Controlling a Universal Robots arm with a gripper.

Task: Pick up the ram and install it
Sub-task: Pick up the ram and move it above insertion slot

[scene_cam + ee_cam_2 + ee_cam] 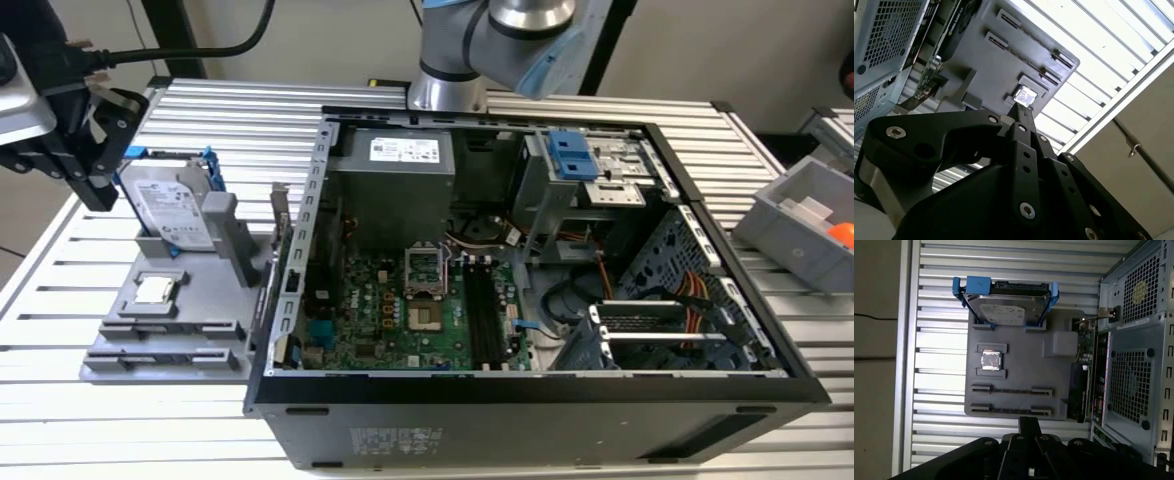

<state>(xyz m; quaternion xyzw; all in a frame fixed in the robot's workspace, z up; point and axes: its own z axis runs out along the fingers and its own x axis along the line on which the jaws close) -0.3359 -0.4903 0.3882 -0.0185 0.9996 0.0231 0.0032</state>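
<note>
A black two-fingered robot gripper [94,188] hung above the near part of a grey plastic parts tray [214,322], at the exterior view's left, on a slatted aluminium table [441,455]. Its fingers looked pressed together, with nothing between them in both wrist views.

The ram [1011,411], a long, thin dark stick, stood on edge in a slot of the tray, with a second stick like it in the next slot. In the first wrist view the ram lay nearest the gripper's tip [1029,422], but apart from it. A small square silver processor chip [990,360] sat further along the tray, and a silver hard drive in a blue-edged bracket [1006,310] stood at its end.

Beside the tray lay an open black desktop computer case [534,400], its green motherboard showing long black memory slots [481,315].

By the look of it, the work was at the approach, before any pickup. A grasp would call for the fingers to part, line up across the stick's thin width, and come down over its middle.
</note>
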